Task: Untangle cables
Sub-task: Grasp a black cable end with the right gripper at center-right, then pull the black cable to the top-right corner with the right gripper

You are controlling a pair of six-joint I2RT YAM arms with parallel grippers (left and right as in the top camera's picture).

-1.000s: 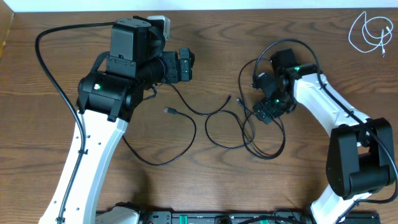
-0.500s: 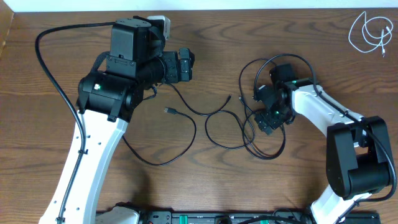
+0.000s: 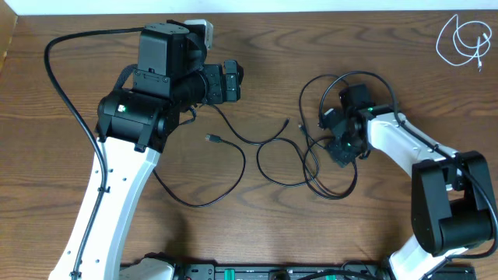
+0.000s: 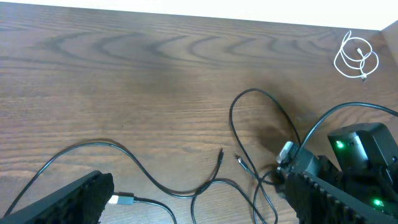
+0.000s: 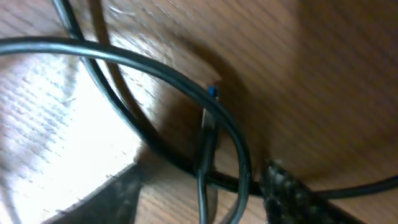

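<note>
On the right-middle of the table [image 3: 257, 233], the right gripper [image 3: 341, 153] hangs over the black cables [image 5: 124, 59], fingers [image 5: 292, 190] spread around two crossing strands; closing now could pinch both and tighten the knot; left gripper [image 3: 233, 82], it's spread wide; the white cable [image 3: 459, 39] lies well apart.

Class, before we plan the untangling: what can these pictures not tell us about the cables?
- Overhead: the right gripper covers the spot where the black cables cross, so which one lies on top is hidden.
- Right wrist: too close and blurred, and the edges cut off every cable.
- Overhead: the white cable is too small to count its loops or see its plugs.
- Left wrist: the bottom edge cuts off the tangle.
</note>
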